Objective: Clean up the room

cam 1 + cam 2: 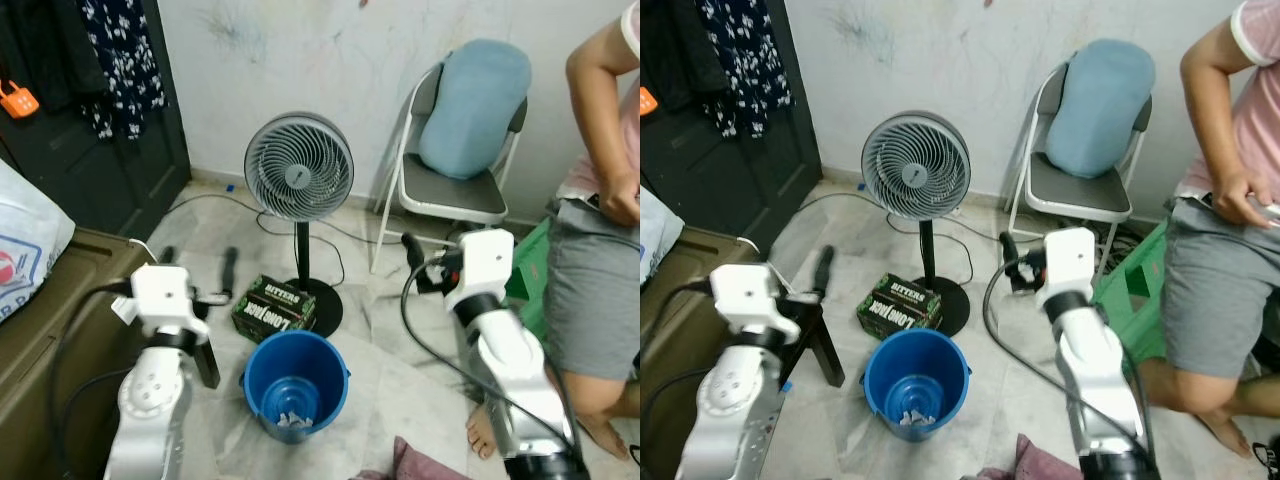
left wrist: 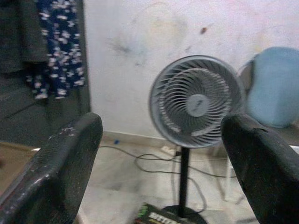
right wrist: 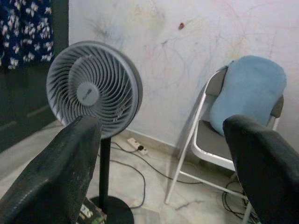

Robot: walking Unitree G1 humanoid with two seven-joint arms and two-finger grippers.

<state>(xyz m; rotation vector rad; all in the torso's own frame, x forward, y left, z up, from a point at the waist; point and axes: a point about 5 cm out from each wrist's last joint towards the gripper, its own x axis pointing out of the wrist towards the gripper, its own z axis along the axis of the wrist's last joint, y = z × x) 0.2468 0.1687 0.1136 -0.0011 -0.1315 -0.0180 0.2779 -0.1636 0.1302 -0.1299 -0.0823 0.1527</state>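
A blue bucket (image 1: 330,398) stands on the marble floor right in front of me, with white scraps (image 1: 295,421) at its bottom. Behind it, against the fan's base, lies a green "Bitters Long Jack" box (image 1: 272,305). A pink cloth (image 1: 422,466) peeks in at the lower edge of the head views. My left gripper (image 1: 198,262) is raised left of the bucket and is open and empty. My right gripper (image 3: 161,158) is held up right of the fan, also open with nothing in it. Both point toward the far wall.
A grey standing fan (image 1: 299,166) rises behind the bucket, its cord trailing on the floor. A folding chair (image 1: 455,196) with a blue pillow (image 1: 476,103) stands by the wall. A person (image 1: 596,260) stands barefoot at right. A brown cabinet (image 1: 40,310) is at left.
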